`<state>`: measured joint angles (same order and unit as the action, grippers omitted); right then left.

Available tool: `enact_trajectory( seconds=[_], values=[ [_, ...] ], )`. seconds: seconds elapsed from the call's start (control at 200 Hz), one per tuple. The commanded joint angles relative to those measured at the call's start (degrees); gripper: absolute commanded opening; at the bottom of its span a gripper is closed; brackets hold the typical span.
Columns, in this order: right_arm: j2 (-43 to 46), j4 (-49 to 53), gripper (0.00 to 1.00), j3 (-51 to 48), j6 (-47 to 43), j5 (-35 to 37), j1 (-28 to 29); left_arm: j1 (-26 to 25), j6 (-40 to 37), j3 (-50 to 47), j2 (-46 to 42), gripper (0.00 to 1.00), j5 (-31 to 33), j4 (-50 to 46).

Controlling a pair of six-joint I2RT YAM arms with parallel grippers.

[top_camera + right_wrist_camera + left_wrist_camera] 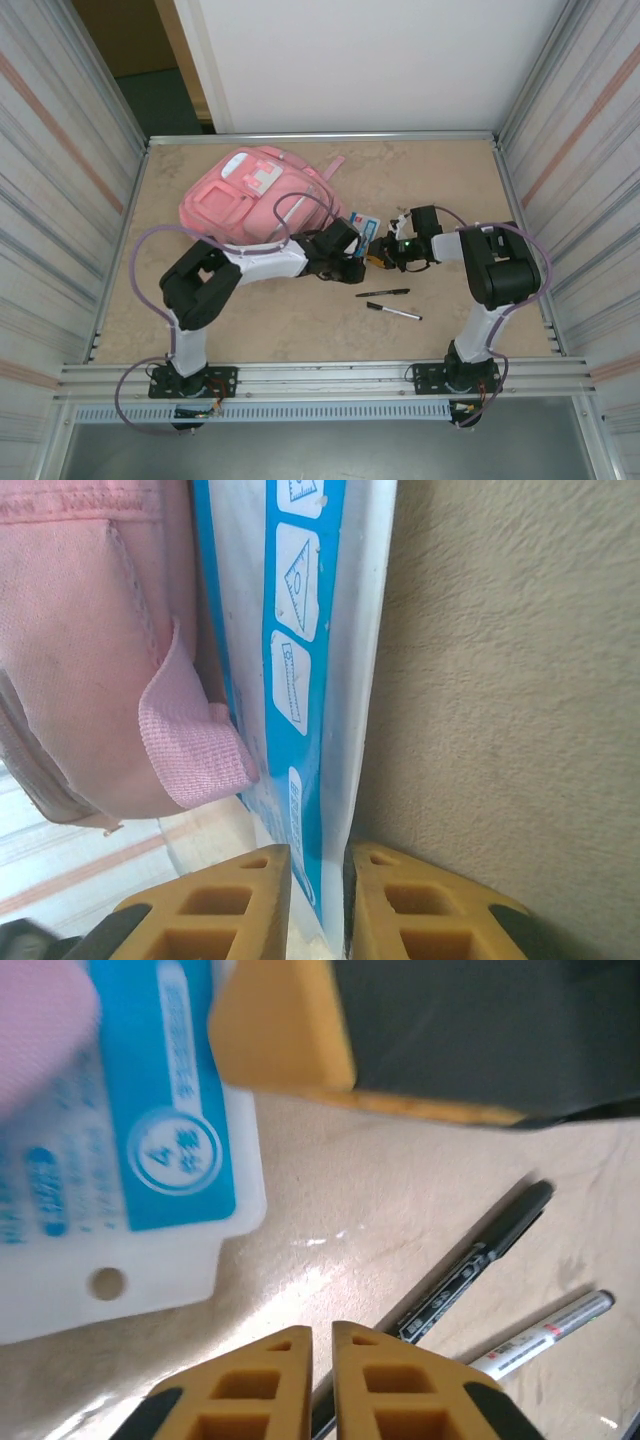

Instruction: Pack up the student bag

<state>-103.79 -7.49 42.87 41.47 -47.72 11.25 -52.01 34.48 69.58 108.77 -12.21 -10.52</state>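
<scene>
Right wrist cam: right gripper (318,878) is pinching the blue-white packet (300,630) by its edge, prob to feed it edge-first into the student bag (80,650). Bag's lying far-left on the table (300,335), right up against the packet, just beside those jaws. Left gripper (321,1345) is hovering near, jaws almost closed w/ nothing between.

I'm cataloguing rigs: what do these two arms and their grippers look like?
The left arm and right arm have chunky black joints and white links, each trailed by a looping lilac cable. The fingers are orange-yellow with rectangular cut-outs.
</scene>
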Motion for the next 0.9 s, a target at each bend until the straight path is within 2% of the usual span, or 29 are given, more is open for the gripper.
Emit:
enact_trajectory(
  seconds=[0.0, 0.17, 0.296, 0.516, 0.777, 0.897],
  values=[
    [0.25, -1.51, 0.21, -0.89, 1.49, 2.38, 0.80, 2.18, 0.87, 0.42, -0.92, 0.15, 7.27, -3.67],
    [-0.30, -0.07, 0.26, 0.84, 0.90, 2.45, 0.72, 3.88, 1.15, 1.72, 4.86, 0.14, 9.36, -1.53],
    [-1.57, 0.00, 0.27, 1.91, 0.31, 2.07, 0.67, 2.84, 0.26, 5.57, 8.79, 0.09, 11.98, -1.45],
    [-3.78, -4.16, 0.27, 2.37, 2.48, -0.72, 0.80, 2.72, 0.50, 5.46, 10.77, 0.02, 8.24, 1.81],
    [-2.39, -5.69, 0.15, 0.28, 2.86, -1.10, 2.11, 2.79, -0.27, 3.28, 7.99, 0.00, 4.59, 4.15],
    [1.42, -4.02, 0.00, -1.17, 1.73, 0.11, 2.33, 2.86, -0.67, 1.69, 4.93, 0.01, 4.72, 4.09]
  ],
)
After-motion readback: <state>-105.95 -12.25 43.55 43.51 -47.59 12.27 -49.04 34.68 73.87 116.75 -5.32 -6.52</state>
